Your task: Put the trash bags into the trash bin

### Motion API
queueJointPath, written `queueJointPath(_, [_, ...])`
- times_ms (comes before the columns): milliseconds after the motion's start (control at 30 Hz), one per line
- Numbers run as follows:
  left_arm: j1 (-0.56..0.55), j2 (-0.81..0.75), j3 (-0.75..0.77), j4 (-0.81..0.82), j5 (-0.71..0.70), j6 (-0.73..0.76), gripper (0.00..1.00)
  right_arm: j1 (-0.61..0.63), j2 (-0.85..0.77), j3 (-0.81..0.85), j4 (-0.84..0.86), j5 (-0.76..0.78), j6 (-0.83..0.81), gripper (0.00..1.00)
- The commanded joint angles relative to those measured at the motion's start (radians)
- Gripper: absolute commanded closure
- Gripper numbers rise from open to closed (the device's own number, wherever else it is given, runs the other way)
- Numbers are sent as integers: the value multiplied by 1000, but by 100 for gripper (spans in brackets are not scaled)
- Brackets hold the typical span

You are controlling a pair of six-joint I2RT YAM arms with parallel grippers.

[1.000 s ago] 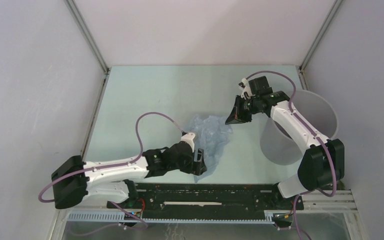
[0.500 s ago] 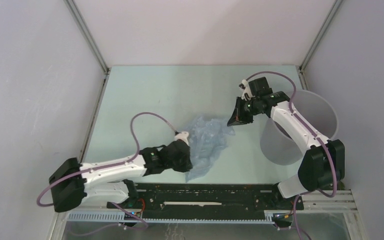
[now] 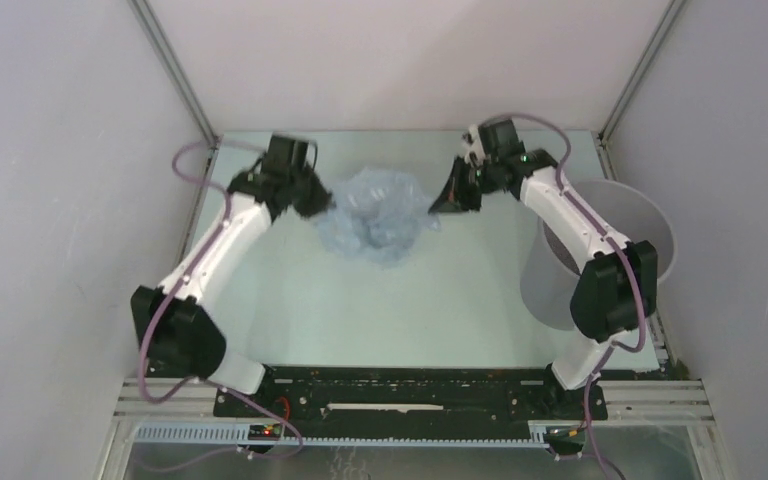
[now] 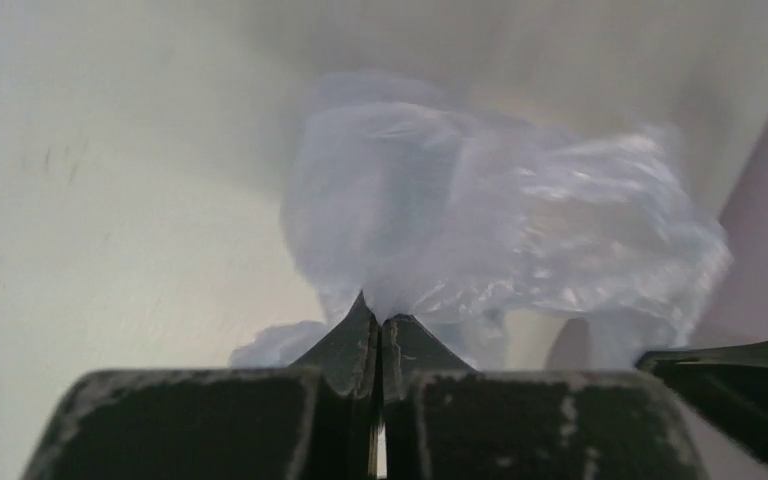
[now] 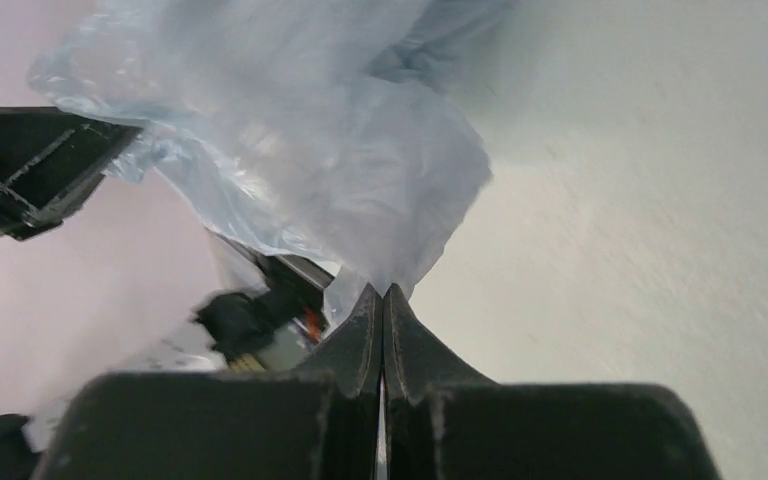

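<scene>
The pale blue trash bag (image 3: 375,215) hangs bunched and stretched between my two grippers over the far middle of the table. My left gripper (image 3: 316,205) is shut on its left edge, and the left wrist view shows the film (image 4: 490,220) pinched at the closed tips (image 4: 380,320). On the bag's right edge my right gripper (image 3: 439,203) is shut too, its tips (image 5: 385,290) closed on a corner of the film (image 5: 290,150). The light grey trash bin (image 3: 560,290) stands at the right edge of the table, partly beneath the right arm and apart from the bag.
Grey enclosure walls with metal corner posts (image 3: 175,75) close in the table on the left, back and right. The black base rail (image 3: 410,390) runs along the near edge. The right wrist view shows the left gripper's dark body (image 5: 30,170) beyond the bag.
My left gripper shut on the bag near the front, then swung far back and left, lifting the bag off the table. The right gripper shifted slightly back and left, still shut on the bag.
</scene>
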Motion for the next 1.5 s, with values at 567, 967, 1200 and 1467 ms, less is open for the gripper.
queueJointPath(567, [-177,-377,-518,145,-81,46,100,240,-264,-259,-2,250,-176,100])
queueJointPath(967, [-100,-477,-8,13,-12,124,100,273,-224,263,-236,259,-183,100])
queueJointPath(1200, [-107,-301,721,47,-34,207,100,339,-133,1089,-307,328,-259,100])
queueJointPath(1467, [-99,-518,-33,94,-171,142,100,286,-446,65,104,305,-196,100])
